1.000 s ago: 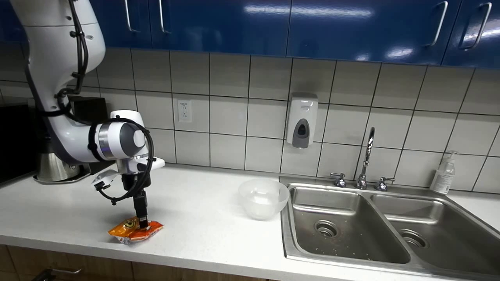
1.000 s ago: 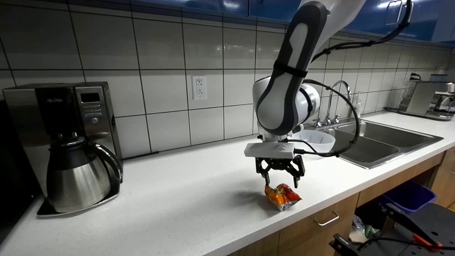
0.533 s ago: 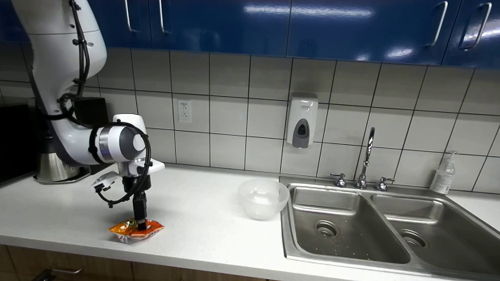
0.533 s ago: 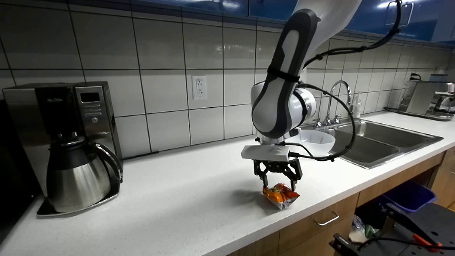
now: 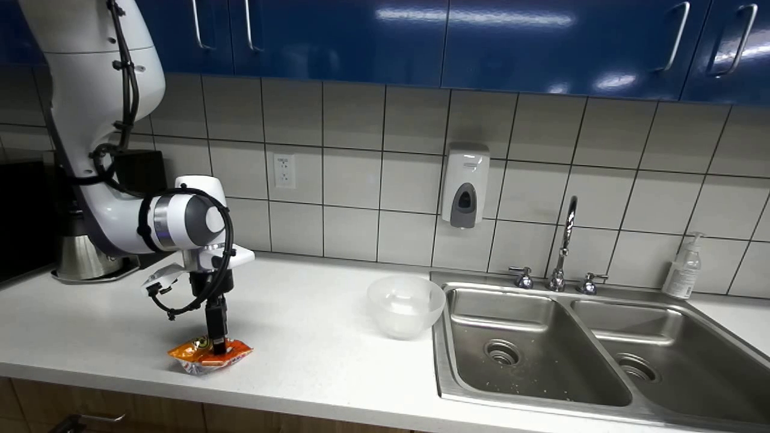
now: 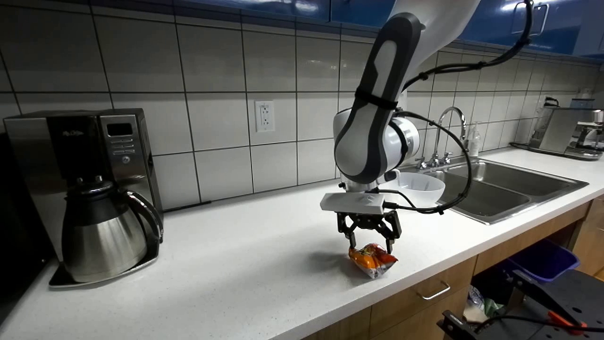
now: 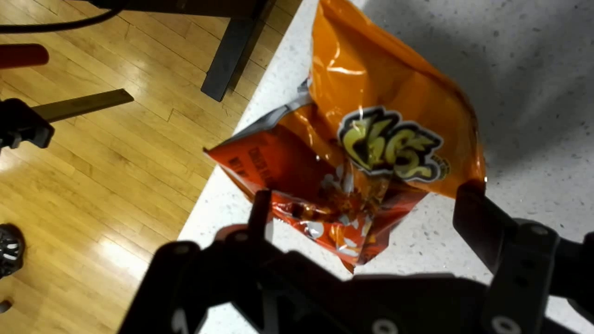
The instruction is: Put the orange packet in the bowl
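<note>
The orange packet (image 5: pixel 194 355) lies crumpled on the counter near the front edge, its orange and red sides showing in both exterior views (image 6: pixel 371 262). In the wrist view the packet (image 7: pixel 394 93) spans between the fingers. My gripper (image 6: pixel 371 247) points straight down at the packet, with its fingers (image 7: pixel 261 208) wide apart on either side. The fingertips overlap the packet's edges and seem to touch them. The gripper shows at the packet in an exterior view (image 5: pixel 218 347). The translucent white bowl (image 5: pixel 406 308) stands upright beside the sink; the arm partly hides it in an exterior view (image 6: pixel 427 186).
A steel double sink (image 5: pixel 442 361) with a faucet (image 5: pixel 563 252) lies to the bowl's side. A coffee maker with a steel carafe (image 6: pixel 104 241) stands at the counter's far end. A tiled wall (image 6: pixel 217 123) backs the counter. Blue cabinets (image 5: pixel 337 42) hang above.
Over the first half second my gripper moved down a little, bringing its fingertips to the packet's edges; the packet shifted slightly. Since half a second ago nothing has visibly moved.
</note>
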`<action>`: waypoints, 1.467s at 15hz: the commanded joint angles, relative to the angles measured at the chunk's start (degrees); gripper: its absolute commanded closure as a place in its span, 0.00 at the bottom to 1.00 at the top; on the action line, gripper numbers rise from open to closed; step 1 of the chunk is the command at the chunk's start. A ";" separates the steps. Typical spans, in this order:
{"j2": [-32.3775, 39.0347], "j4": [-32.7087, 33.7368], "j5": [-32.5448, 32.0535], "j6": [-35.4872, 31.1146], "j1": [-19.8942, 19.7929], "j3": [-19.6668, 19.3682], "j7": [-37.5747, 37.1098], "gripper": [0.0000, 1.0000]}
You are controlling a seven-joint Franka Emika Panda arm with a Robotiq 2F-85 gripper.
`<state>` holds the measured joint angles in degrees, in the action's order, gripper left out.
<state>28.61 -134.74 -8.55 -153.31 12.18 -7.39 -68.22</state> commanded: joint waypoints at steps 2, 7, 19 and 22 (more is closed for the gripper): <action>0.06 0.08 0.82 0.06 0.76 -0.65 0.62 0.00; -1.01 -1.64 1.53 -0.66 0.33 0.20 1.36 0.00; -3.43 -4.37 1.54 -0.39 2.15 0.22 0.38 0.00; -3.48 -4.40 1.59 -0.15 2.11 0.34 0.54 0.00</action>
<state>27.35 -137.39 -8.26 -153.41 13.98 -7.26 -68.14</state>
